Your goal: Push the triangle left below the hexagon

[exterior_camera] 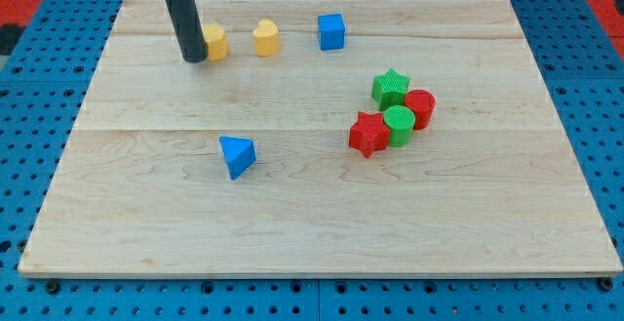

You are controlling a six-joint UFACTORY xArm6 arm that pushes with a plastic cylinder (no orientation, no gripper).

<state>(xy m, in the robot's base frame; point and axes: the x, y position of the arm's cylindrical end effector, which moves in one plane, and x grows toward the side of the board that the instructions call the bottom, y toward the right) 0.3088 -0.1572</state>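
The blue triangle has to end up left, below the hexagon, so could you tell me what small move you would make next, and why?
Probably I would bring my tip down to the view's right of the blue triangle. My tip now sits beside the yellow hexagon, near the view's top, well away from the triangle, which lies lower and slightly right of the hexagon.

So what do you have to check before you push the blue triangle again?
1. Blue triangle in plain sight: ok.
2. Yellow hexagon found, at the view's top left: ok.
3. My tip beside the triangle, ready to push: not ok; it sits at the hexagon's left edge.
4. Tip touching the hexagon: cannot tell.
5. Path left of the triangle free of blocks: ok.
6. Triangle already below the hexagon: not ok; it lies slightly to the right.
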